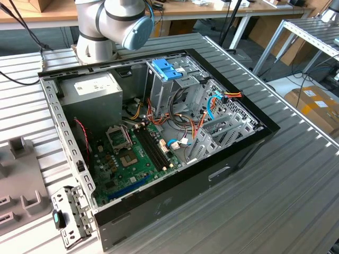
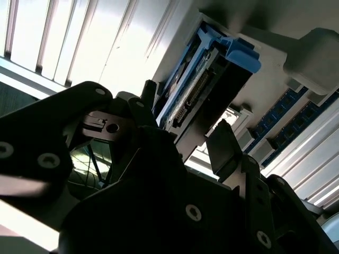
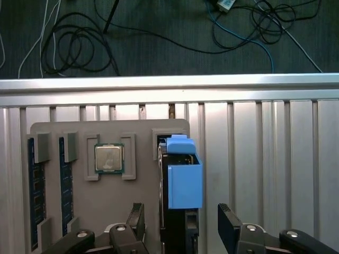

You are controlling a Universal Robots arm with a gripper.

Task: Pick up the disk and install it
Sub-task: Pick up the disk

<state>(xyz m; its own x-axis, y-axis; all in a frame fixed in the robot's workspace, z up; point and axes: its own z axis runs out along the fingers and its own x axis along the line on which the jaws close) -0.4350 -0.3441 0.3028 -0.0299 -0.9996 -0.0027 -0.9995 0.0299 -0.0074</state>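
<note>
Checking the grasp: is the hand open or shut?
Open: the first wrist view shows the hand with fingers apart, either side of the disk.

- One disk (image 3: 177, 227), seen in both wrist views.
- One processor chip (image 3: 109, 158).
- Two memory sticks (image 3: 32, 190).
- One grey tray (image 3: 79, 129).
- One computer case (image 1: 175, 203).
- One power supply box (image 1: 90, 92).
- One drive cage (image 1: 169, 74), blue-topped.
- One robot arm (image 1: 114, 21).

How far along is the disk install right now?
Nothing looks done yet: the disk stands in a slot of the grey tray. In hand: the open gripper straddles it without touching its sides. Left: the pick-up and the install into the open computer case seen in the exterior view.
</note>
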